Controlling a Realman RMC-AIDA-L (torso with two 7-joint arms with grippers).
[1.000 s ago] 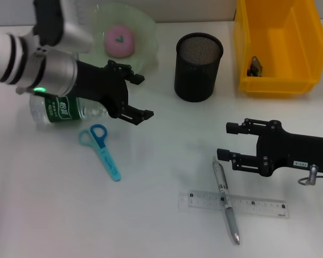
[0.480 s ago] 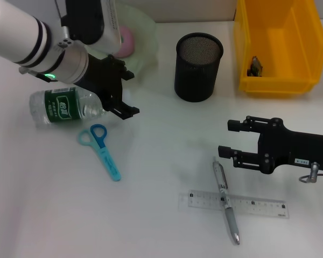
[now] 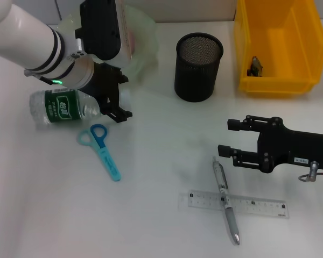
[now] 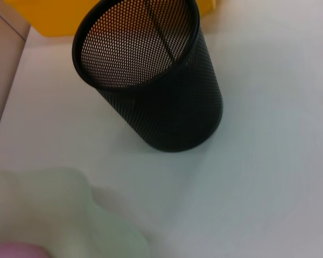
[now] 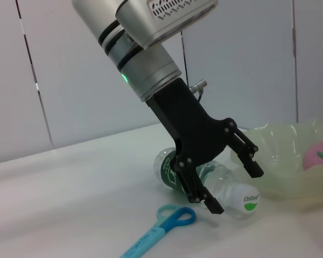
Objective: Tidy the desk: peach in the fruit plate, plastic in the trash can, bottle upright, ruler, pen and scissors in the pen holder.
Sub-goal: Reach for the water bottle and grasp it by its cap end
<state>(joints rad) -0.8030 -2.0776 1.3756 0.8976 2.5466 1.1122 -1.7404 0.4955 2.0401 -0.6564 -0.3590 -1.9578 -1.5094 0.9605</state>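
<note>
One bottle (image 3: 64,106) is seen lying on its side at the left of the table (image 3: 161,161), its white cap end pointing toward the holder (image 3: 198,66). The left gripper (image 3: 120,98) is held over the bottle's neck with its fingers spread wide, one on either side of the cap end; nothing is gripped, and whether a finger touches the bottle cannot be told. In the right wrist view the same gripper (image 5: 231,183) is shown straddling the cap with the jaws apart.

One pair of blue scissors (image 3: 100,149) is laid just in front of the bottle. One pen (image 3: 226,200) and one clear ruler (image 3: 233,204) are found at the near right, the pen lying crossed over the ruler. One black mesh holder stands upright at centre back. One pale green plate (image 3: 142,37) is placed at the back left, largely hidden by the left arm; a pink peach (image 5: 318,155) is seen in it from the right wrist view. One yellow bin (image 3: 277,45) stands at the back right, with one small dark item (image 3: 254,66) in it.

The right gripper (image 3: 229,139) is held beside the pen's upper end, its fingers parted and empty.
</note>
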